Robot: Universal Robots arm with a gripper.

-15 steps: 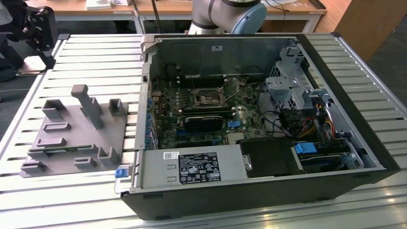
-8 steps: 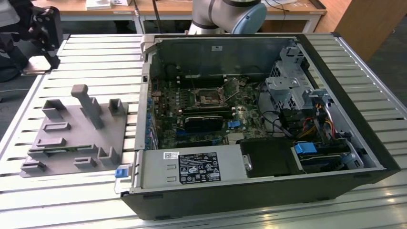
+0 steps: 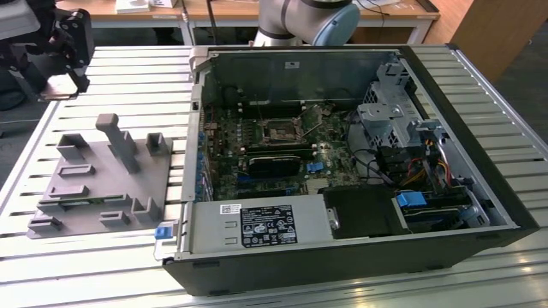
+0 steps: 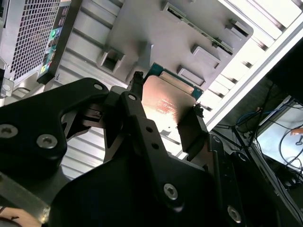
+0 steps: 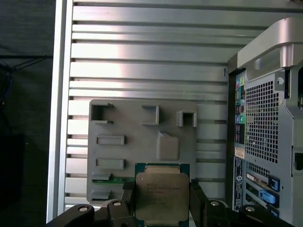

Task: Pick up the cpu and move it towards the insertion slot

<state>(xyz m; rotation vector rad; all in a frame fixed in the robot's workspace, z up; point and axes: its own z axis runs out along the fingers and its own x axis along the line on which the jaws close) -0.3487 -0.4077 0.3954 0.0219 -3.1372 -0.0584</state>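
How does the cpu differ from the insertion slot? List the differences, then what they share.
1. Look: in the first wrist view the cpu has a pale silvery top; the insertion slot is a dark socket in a metal frame.
2. Place: the cpu is over the grey fixture, outside the computer case; the insertion slot lies inside it, on the green board.
3. State: the gripper clamps the cpu; nothing touches the insertion slot.
Shared: both are square.

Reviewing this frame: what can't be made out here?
- First wrist view: the lower edge of the cpu is cut off by the picture's edge.
- Second wrist view: the claw body hides the cpu's near part.
- Exterior view: the contacts of the insertion slot are too small to see.
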